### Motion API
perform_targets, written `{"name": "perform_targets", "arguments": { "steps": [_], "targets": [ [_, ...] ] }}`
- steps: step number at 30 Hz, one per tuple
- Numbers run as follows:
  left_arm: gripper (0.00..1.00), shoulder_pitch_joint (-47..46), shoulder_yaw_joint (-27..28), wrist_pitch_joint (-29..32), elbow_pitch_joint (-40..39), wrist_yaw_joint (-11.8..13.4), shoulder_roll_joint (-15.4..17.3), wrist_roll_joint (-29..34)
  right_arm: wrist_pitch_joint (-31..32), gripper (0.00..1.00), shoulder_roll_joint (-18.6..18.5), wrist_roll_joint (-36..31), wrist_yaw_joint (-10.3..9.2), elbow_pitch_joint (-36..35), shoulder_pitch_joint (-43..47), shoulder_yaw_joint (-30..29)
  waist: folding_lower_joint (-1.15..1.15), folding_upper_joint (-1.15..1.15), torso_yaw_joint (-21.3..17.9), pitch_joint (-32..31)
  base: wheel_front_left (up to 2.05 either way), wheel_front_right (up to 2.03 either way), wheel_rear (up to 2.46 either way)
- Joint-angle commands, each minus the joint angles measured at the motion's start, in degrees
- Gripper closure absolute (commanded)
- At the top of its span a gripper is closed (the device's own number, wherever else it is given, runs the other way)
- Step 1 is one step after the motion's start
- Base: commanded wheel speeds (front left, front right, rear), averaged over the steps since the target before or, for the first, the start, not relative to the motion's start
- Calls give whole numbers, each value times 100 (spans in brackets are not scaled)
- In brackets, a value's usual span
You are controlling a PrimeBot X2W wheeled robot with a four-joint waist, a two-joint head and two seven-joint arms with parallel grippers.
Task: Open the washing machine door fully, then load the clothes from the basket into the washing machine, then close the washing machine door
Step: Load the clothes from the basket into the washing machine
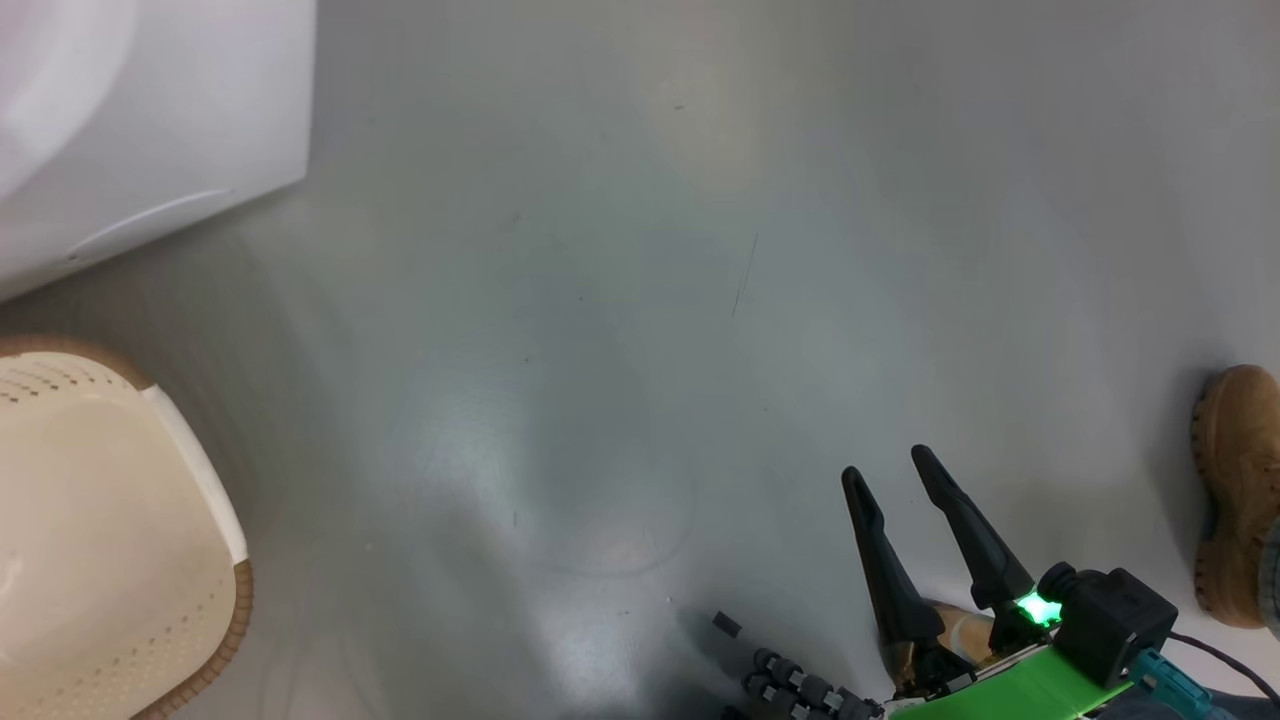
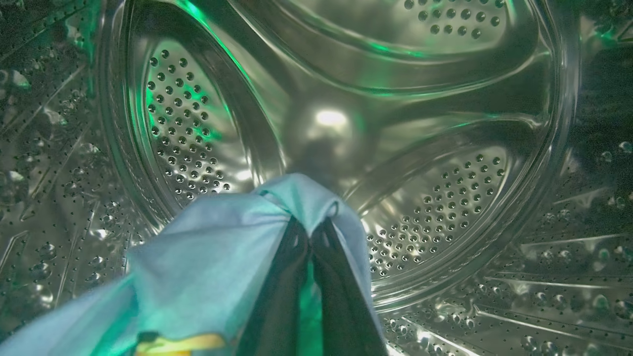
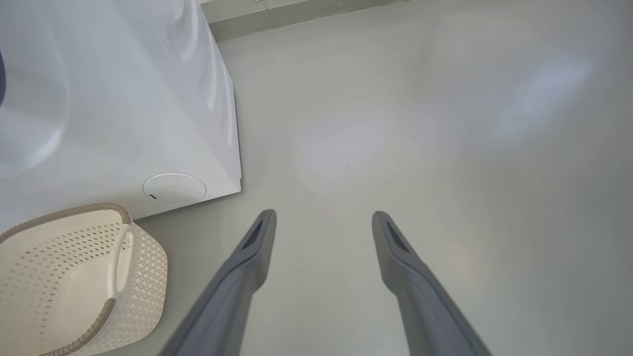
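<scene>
My left gripper [image 2: 312,230] is inside the washing machine's perforated steel drum [image 2: 435,207], shut on a light blue garment [image 2: 212,262] that drapes over its fingers and hangs down to the left. The white washing machine [image 1: 150,130] stands at the upper left of the head view, and its front panel [image 3: 113,109] fills the upper left of the right wrist view. The cream-white basket [image 1: 100,540] with a brown rim sits on the floor in front of it; its inside [image 3: 64,277] looks empty. My right gripper [image 1: 890,465] [image 3: 324,217] is open over bare floor. The door is out of view.
A person's tan boot [image 1: 1235,490] stands at the right edge of the grey floor [image 1: 640,350]. A round white service cover [image 3: 174,188] sits low on the machine's panel. A wall base [image 3: 296,15] runs behind the machine.
</scene>
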Motion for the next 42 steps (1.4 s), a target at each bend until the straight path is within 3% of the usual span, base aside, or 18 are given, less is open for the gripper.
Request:
{"name": "perform_targets", "arguments": {
  "steps": [1,7,11,21,22,23,25,26,27,33,42],
  "targets": [
    [100,-41,-131,-28,-185,-37,220,-5,-27,0,-92,79,9,-128,185,103,0,0,23,57,0,0,0],
    [100,-190,-197,-28,-491,-38,152,-330,-27,0,-92,163,9,-128,227,144,0,0,48,149,0,0,0],
    [100,-137,-256,-28,-648,-39,185,-220,-27,0,-92,183,9,-133,246,158,0,0,71,197,0,0,0],
    [100,-28,-678,-28,243,-39,463,362,-27,0,-92,176,9,-85,134,275,0,0,132,248,0,0,0],
    [97,-77,-709,-28,315,-39,493,418,-27,0,-92,168,9,-73,107,293,0,0,133,245,0,0,0],
    [71,-123,-739,-28,373,-35,521,478,-27,0,-92,163,9,-62,79,311,0,0,134,241,0,0,0],
    [39,-179,-852,-28,448,-13,582,661,-27,0,-92,162,9,-41,24,330,0,0,132,226,0,0,0],
    [6,-198,-888,-28,514,28,596,733,-27,0,-92,160,9,-30,2,342,0,0,131,213,0,0,0],
    [0,-210,-947,-28,630,76,609,818,-27,0,-92,156,9,-14,-17,352,0,0,131,193,0,0,0],
    [0,-371,-1337,47,1438,388,720,1288,-27,0,-92,131,9,75,-118,403,0,0,143,74,0,0,0],
    [0,-427,-1417,63,2105,404,668,1241,-27,0,-92,60,9,194,-218,373,0,0,291,-157,0,0,0]
  ]
}}
